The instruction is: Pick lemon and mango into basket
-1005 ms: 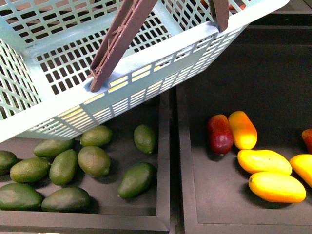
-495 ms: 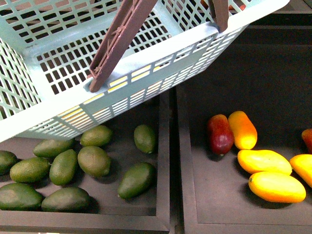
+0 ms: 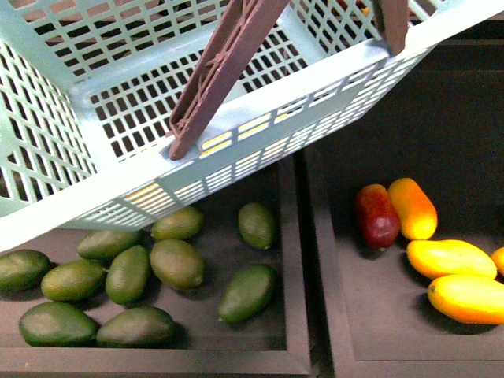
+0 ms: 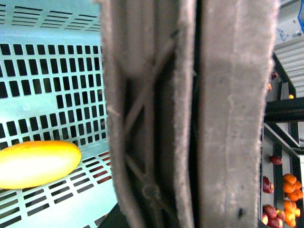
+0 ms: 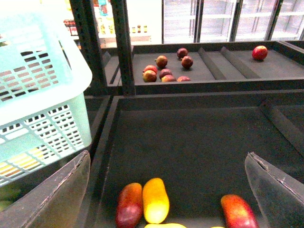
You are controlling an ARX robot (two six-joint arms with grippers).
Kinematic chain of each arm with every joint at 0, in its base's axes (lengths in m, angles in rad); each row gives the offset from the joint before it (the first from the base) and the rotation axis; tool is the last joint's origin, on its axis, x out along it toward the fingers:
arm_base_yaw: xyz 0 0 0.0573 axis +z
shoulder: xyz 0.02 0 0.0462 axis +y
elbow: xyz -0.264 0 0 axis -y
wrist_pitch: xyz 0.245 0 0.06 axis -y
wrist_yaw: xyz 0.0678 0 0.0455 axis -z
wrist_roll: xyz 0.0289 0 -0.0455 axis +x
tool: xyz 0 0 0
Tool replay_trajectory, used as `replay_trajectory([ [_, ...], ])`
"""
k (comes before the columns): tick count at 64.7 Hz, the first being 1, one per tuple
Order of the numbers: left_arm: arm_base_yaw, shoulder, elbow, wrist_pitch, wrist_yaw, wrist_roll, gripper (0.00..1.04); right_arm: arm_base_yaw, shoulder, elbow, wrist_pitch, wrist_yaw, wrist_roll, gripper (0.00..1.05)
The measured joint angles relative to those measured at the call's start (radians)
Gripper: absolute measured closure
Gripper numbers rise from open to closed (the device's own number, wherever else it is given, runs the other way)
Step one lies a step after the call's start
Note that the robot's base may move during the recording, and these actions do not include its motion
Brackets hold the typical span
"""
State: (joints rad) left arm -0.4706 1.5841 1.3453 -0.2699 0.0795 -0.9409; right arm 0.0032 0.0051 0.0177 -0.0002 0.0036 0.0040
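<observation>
The pale teal basket [image 3: 260,118] hangs tilted across the top of the front view, its brown handle [image 3: 220,75] raised. My left gripper [image 4: 187,180] is shut on that handle, which fills the left wrist view. A bright yellow oval fruit [image 4: 38,164], a mango by its look, lies on the basket floor. Yellow mangoes [image 3: 450,258] [image 3: 468,298] lie in the right tray, beside an orange-yellow one [image 3: 413,208] and a dark red one [image 3: 376,216]. My right gripper [image 5: 166,194] is open and empty above that tray, over the orange-yellow mango [image 5: 155,200].
Several green avocados [image 3: 177,262] fill the left tray. A raised divider [image 3: 303,260] separates the two trays. In the right wrist view the basket wall [image 5: 42,109] is close by one finger. Dark shelf posts [image 5: 123,42] and a shelf of red fruit [image 5: 164,71] stand behind.
Everything in the front view, basket and both trays alike, has shifted to the right and slightly down. The fruits lie as before in their trays.
</observation>
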Motion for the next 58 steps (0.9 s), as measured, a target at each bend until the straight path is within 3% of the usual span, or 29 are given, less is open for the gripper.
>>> replay_trajectory([
  [58,0.01,0.0,0.001,0.0,-0.023,0.002,0.9,0.0,-0.002,0.0,-0.001,-0.001,-0.001,0.09],
])
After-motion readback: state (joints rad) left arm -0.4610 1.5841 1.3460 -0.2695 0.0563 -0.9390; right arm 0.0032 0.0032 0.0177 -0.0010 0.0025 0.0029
